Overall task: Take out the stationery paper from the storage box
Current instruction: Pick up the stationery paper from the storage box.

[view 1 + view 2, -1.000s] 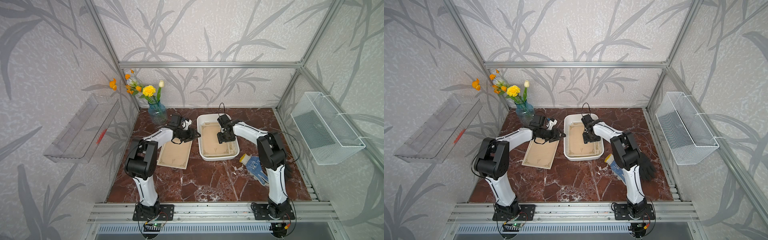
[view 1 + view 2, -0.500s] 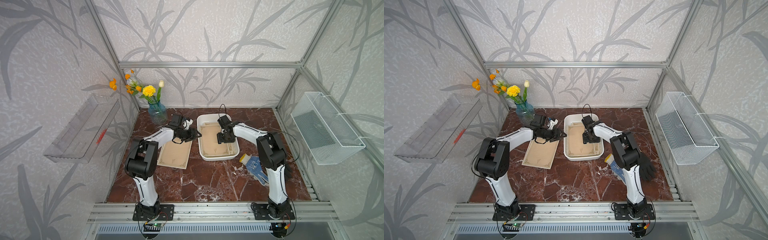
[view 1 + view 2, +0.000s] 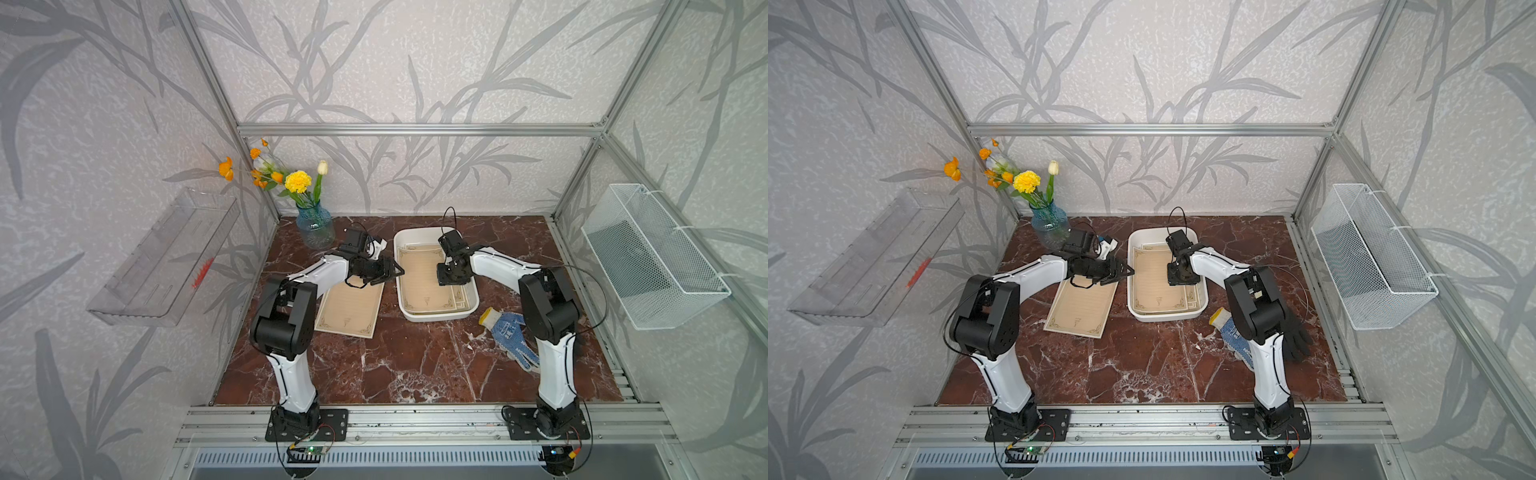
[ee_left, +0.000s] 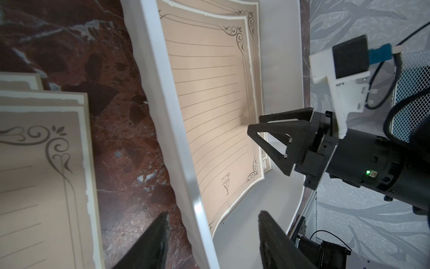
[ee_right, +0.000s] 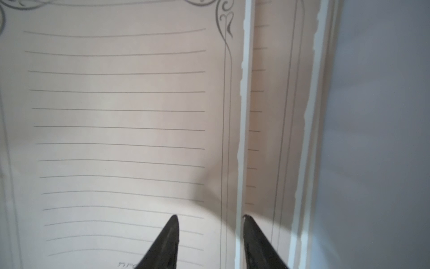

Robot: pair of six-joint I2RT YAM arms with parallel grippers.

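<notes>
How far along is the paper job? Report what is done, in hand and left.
Done: at least two sheets lie on the table beside the storage box. In hand: the right gripper is down in the box, jaws apart astride an edge of the top sheet, no grip yet; the left gripper hovers open near the rim. Left: that sheet and the others under it.

even soft daylight, blurred wrist-view edges
</notes>
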